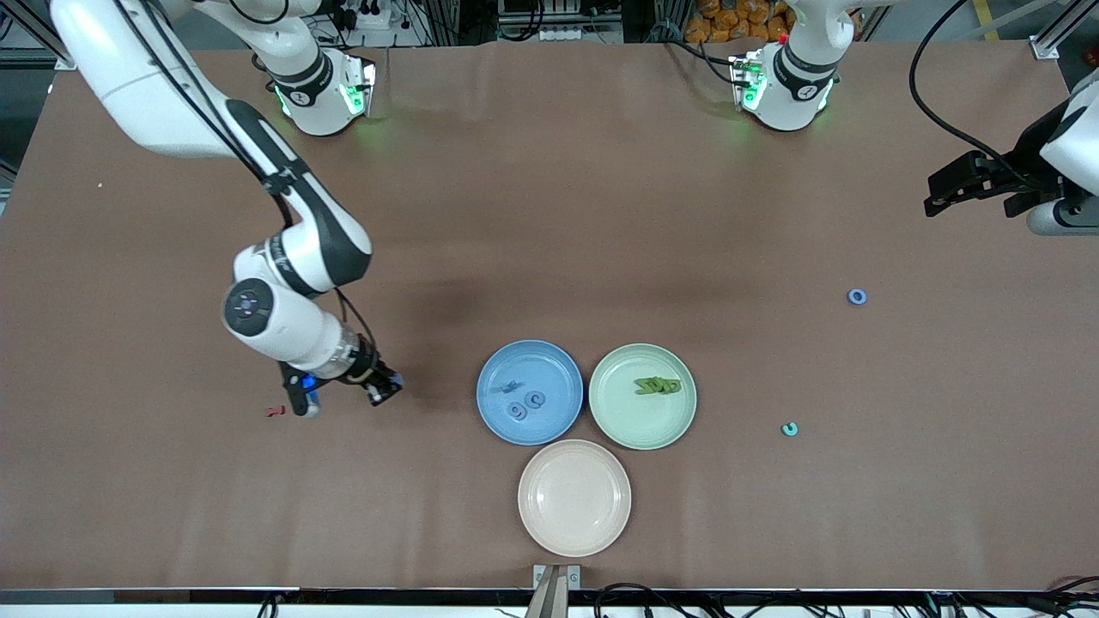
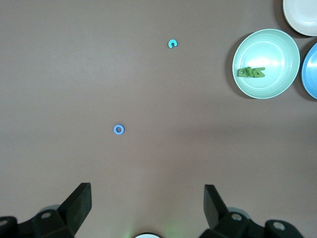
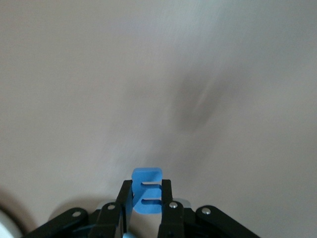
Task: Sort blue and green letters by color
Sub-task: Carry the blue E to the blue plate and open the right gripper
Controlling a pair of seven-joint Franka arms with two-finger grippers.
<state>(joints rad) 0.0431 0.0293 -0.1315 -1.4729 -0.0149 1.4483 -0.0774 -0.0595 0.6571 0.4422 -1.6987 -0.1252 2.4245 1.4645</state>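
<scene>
Blue letter (image 3: pixel 146 191) clamped in right end effector (image 3: pixel 146 198).

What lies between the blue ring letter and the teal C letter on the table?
Nothing: the left wrist view shows bare brown tabletop between the small blue ring letter and the small teal C-shaped letter.

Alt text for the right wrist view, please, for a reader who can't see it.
The right gripper is shut on a blue letter with two slots, held above the bare brown table. A blurred shadow darkens the table ahead of it.
</scene>
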